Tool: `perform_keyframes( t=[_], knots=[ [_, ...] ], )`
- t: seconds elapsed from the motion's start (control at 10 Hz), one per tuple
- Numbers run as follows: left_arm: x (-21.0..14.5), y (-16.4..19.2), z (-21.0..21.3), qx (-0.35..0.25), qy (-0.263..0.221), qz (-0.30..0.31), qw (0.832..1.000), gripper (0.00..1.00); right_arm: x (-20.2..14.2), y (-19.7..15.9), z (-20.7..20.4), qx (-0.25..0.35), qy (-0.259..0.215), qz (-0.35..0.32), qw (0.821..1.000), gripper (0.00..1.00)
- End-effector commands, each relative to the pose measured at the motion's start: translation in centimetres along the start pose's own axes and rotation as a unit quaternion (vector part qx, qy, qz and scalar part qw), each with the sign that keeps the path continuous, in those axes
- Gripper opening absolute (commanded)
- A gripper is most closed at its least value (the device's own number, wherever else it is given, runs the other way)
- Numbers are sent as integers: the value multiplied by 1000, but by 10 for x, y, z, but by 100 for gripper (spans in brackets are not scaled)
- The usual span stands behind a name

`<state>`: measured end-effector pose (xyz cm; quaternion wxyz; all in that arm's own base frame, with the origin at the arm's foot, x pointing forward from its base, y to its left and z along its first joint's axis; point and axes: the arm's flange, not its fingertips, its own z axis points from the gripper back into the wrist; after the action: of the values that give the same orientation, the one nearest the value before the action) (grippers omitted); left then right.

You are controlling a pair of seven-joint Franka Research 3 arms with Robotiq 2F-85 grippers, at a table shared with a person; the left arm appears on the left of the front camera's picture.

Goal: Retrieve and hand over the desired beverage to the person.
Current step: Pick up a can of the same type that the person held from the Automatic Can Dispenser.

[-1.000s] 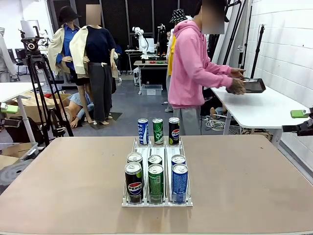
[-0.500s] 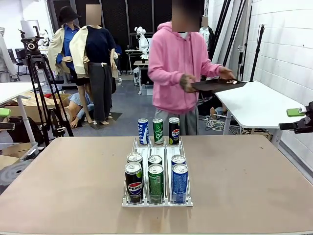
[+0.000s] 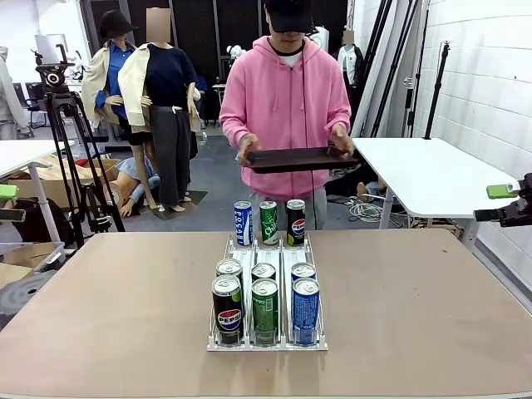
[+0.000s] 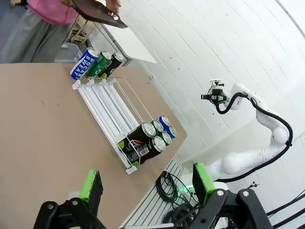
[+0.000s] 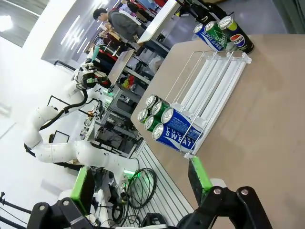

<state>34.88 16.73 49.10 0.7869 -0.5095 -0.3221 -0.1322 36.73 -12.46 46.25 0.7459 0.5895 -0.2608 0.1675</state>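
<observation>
The cans (image 3: 265, 309) in the rack (image 3: 266, 346) are judged hard but slippery, best gripped round the middle. Both jaws are spread.

You're getting bright, even overhead light, faint shadows beneath the shiny aluminium drink cans (image 3: 264, 303) on the matte brown tabletop (image 3: 416, 316), and wrist views bowing at their edges.
</observation>
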Motion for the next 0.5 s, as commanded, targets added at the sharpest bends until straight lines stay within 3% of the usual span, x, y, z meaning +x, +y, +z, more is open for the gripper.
perform_keyframes(
  t=[0.0,0.4],
  knots=[
    [0,0,1,-4,-3,0,1000,100,0,1,1,2,-2,0,1000,100],
    [0,0,1,-4,-3,0,1000,100,0,1,1,2,-2,0,1000,100]
  ],
)
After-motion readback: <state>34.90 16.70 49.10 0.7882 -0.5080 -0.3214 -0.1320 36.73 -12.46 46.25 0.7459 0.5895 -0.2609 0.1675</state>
